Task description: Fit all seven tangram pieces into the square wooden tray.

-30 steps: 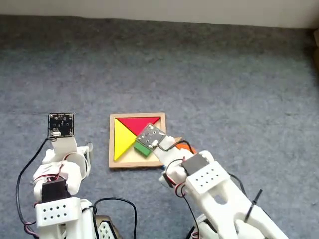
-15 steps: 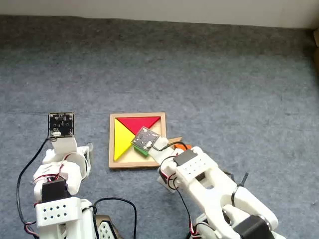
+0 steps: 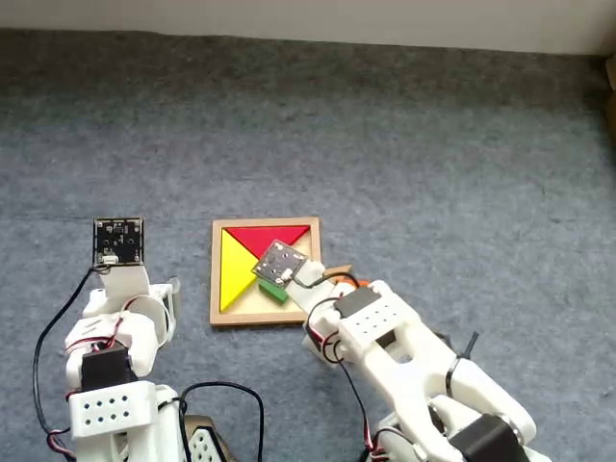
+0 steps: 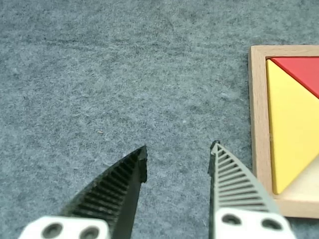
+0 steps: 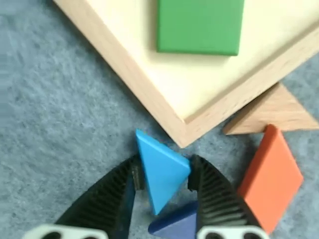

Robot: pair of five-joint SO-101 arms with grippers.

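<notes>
The right claw (image 5: 164,170) grips the light blue triangle (image 5: 163,175) just outside a corner of the wooden tray (image 5: 129,74). The free tray floor lies straight ahead over the rim, before the green square (image 5: 199,25). The left claw (image 4: 179,148) is wide apart, beside the tray's opposite side.

Right hand (image 5: 165,167) tight on blue triangle (image 5: 160,175) just outside tray (image 5: 132,74) corner, green square (image 5: 199,25) inside.

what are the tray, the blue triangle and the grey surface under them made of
The tray looks like pale, bare wood, with faint grain along its rim. The blue triangle is probably painted wood, but its smooth, even matte colour hides any grain, so plastic is possible. The grey surface looks like carpet or felt, fuzzy and fibrous.
</notes>
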